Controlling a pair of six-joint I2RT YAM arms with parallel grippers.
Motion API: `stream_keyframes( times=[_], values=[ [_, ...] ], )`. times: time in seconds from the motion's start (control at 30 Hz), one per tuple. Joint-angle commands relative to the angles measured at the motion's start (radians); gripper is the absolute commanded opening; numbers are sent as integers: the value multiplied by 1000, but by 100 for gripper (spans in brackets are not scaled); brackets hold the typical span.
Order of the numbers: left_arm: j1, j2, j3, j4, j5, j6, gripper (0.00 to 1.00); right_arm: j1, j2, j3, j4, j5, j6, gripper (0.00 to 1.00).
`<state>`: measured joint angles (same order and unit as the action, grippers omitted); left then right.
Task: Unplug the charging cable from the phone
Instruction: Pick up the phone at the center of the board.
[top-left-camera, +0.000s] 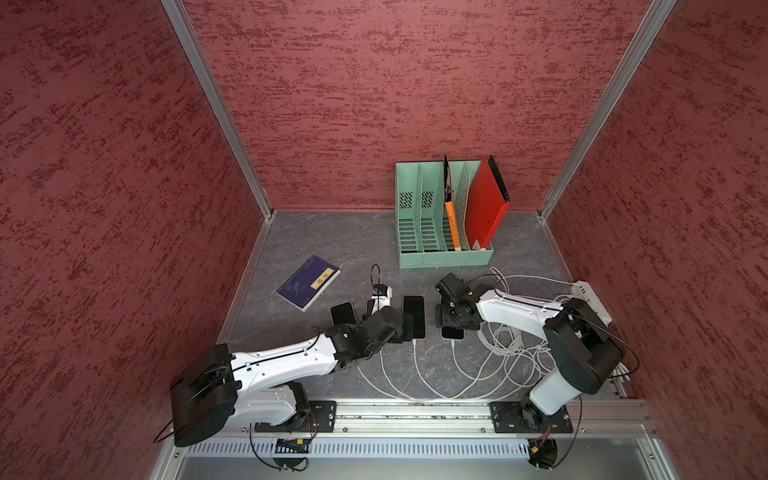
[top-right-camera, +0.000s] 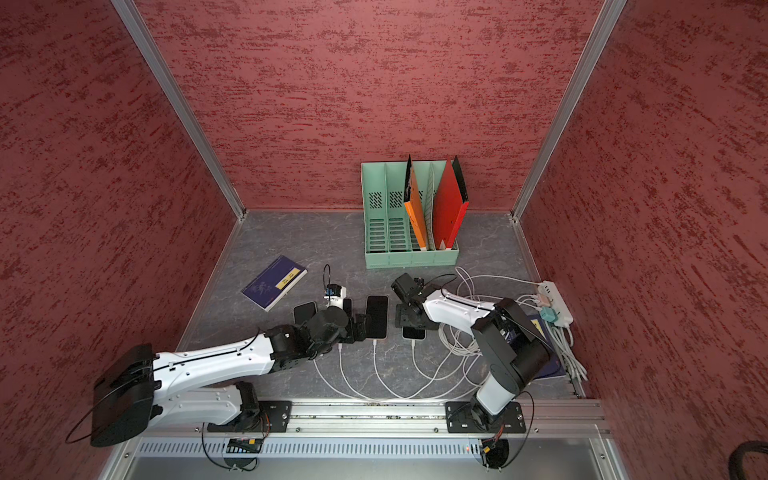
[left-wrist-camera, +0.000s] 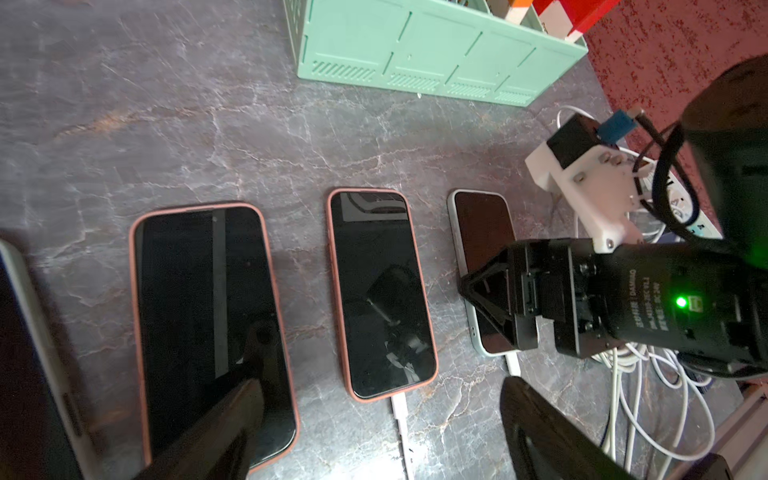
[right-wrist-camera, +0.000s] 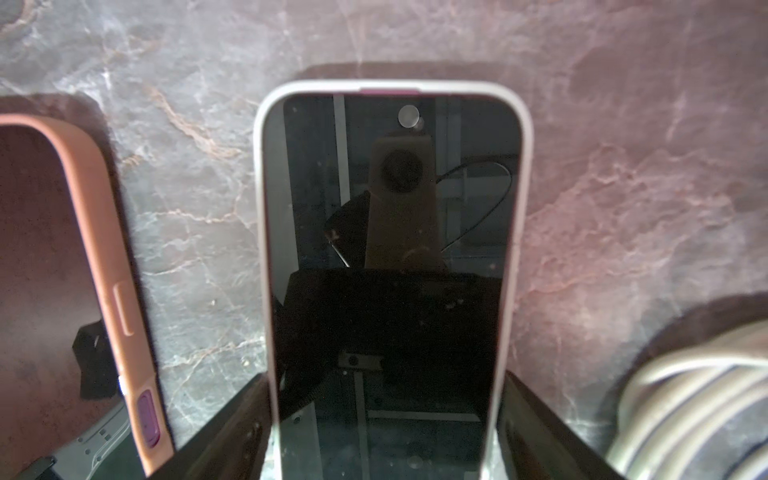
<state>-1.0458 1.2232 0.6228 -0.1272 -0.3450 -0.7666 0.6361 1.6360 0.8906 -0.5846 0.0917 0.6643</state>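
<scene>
While astride white-cased phone (right-wrist-camera: 386, 208), right gripper (right-wrist-camera: 382, 386): hold untellable; left gripper (left-wrist-camera: 384, 380): apart, flanking charging cable (left-wrist-camera: 399, 415), six o'clock of pink phone (left-wrist-camera: 380, 291).

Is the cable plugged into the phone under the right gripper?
Plugged in: both top views show the white cable entering the phone.

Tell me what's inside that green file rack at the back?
The file rack holds an orange book and a red folder, tilted, in its two right-hand slots; the other two look empty. Anything behind the red folder is covered.
</scene>
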Motion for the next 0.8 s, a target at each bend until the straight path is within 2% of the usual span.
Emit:
stream_keyframes(
  times=[0.0, 0.1, 0.33, 0.47, 0.53, 0.67, 0.77],
  values=[
    [-12, 18, -11, 130, 23, 29, 94, -15, 17, -26, 32, -27, -17, 80],
    [-19, 44, -10, 185, 36, 45, 93, -18, 12, -28, 38, -33, -24, 75],
    [-19, 115, -51, 370, 100, 20, 94, -26, -27, -27, 44, -38, -40, 52],
    [-48, 141, -91, 509, 79, 1, 96, -26, -92, -30, 39, -45, -40, 39],
    [-68, 156, -132, 634, 72, 0, 97, -26, -144, -33, 39, -39, -43, 35],
    [-79, 208, -155, 768, 125, -10, 89, -26, -223, -35, 43, -42, -40, 27],
    [-98, 270, -155, 866, 172, -14, 80, -27, -265, -33, 27, -15, -34, 25]
  ],
)
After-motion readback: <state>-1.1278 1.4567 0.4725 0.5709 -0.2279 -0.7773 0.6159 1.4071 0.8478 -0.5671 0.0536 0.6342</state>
